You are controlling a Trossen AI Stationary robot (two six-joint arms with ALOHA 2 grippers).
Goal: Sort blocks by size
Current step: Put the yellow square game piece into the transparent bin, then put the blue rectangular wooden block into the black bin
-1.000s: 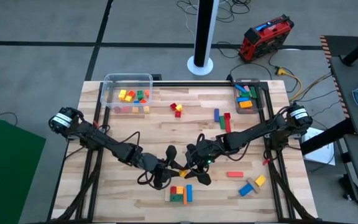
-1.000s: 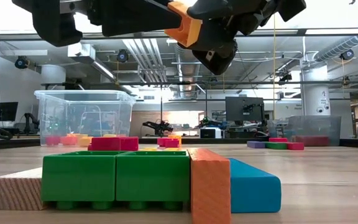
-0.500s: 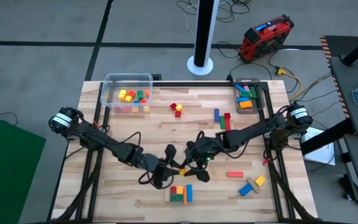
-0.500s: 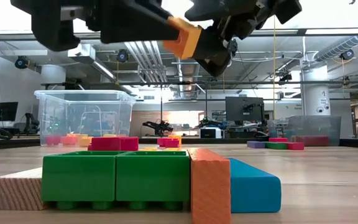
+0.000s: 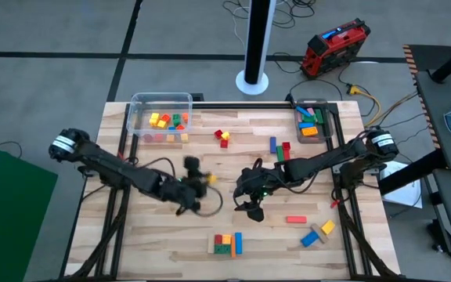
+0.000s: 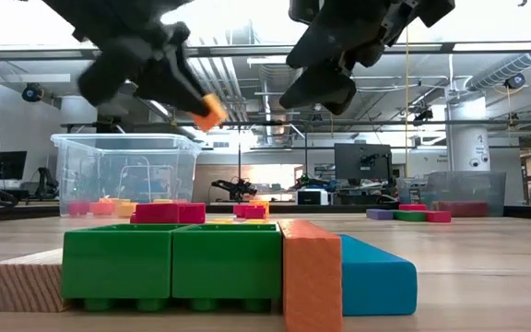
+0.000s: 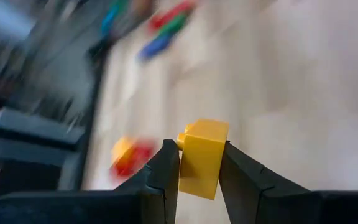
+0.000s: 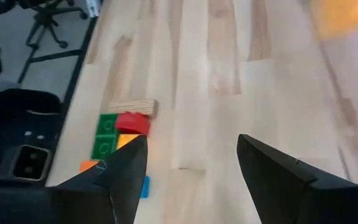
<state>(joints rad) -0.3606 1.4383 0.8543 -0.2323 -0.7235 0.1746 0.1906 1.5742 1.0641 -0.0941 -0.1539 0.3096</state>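
The left gripper (image 7: 199, 163) has its jaws closed on a small yellow block (image 7: 202, 157), a stubby cube with a raised stud on one side. Half a second ago this gripper was close against the right gripper near the table's front centre, with the block between the two; it has since swung away toward the clear tub (image 5: 160, 117) side and now hangs above the table (image 5: 210, 160), left of centre. In the low view the block shows orange-yellow at the tips of the left gripper, well above the table surface.

The right gripper (image 8: 191, 163) has its jaws spread wide with nothing between them. It stays near the middle of the table and has parted from the left gripper since the earlier frame.

Below the right gripper, at the front edge, lies a tight cluster of blocks (image 5: 227, 244): green, red, orange and blue pieces against a plain wooden bar, touching one another. To the right sit a red bar (image 5: 296, 220) and a small group of blue, yellow and wooden pieces (image 5: 317, 233). Farther back lie a cluster of two red blocks and a yellow one (image 5: 222, 137) and a blue, green and red trio (image 5: 279, 147). The clear tub holds yellow, red and green cubes; a dark tray (image 5: 313, 121) at the back right corner holds longer bars.
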